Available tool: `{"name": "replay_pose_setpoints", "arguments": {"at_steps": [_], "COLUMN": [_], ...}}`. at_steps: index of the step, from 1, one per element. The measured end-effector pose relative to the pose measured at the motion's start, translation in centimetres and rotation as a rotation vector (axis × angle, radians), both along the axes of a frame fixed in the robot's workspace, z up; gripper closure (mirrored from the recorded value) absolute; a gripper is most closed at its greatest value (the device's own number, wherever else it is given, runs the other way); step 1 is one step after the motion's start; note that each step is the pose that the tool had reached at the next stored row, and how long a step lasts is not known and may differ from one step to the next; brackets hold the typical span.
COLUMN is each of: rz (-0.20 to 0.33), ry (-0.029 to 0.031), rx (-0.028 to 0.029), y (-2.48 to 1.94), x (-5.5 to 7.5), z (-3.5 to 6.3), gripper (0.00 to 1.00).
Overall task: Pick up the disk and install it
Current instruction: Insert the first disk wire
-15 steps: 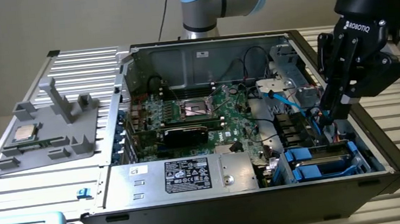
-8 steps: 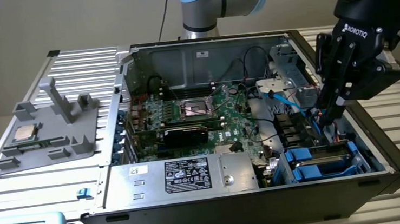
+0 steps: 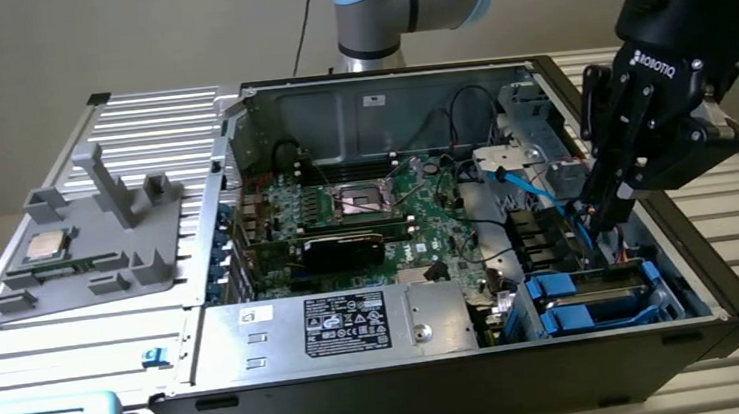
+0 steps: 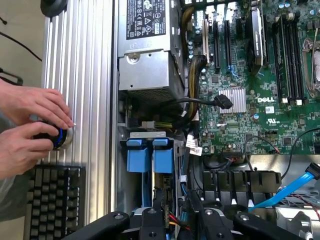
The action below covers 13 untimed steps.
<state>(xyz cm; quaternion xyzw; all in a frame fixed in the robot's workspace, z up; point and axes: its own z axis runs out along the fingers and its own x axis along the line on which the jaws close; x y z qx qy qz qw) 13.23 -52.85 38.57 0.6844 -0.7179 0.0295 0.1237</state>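
Hand (image 3: 607, 214) over PC case (image 3: 701, 324), disk (image 3: 592, 300) in bay.

The disk (image 3: 592, 300) sits in the drive bay at the front corner of the open computer case, on the exterior view's right, just beside the large silver box with the black-and-white label. It lies inside the bay with a blue plastic carrier frame around it; a strip of dark grey top surface shows between the blue rails. In the wrist view the disk (image 4: 150, 157) shows mainly as two blue carrier tabs side by side, set level with the bay opening; the label cannot be made out.
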Motion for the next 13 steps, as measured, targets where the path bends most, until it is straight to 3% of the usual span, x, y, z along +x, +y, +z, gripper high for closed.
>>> {"name": "replay_pose_setpoints", "arguments": {"at_steps": [5, 13], "rz": [0.0, -0.001], "ry": [0.0, 0.0], "rx": [0.0051, 0.0301], "y": [-0.11, -0.22], "x": [0.0, 0.07], "z": [-0.57, -0.89], "gripper": [0.69, 0.69]}}
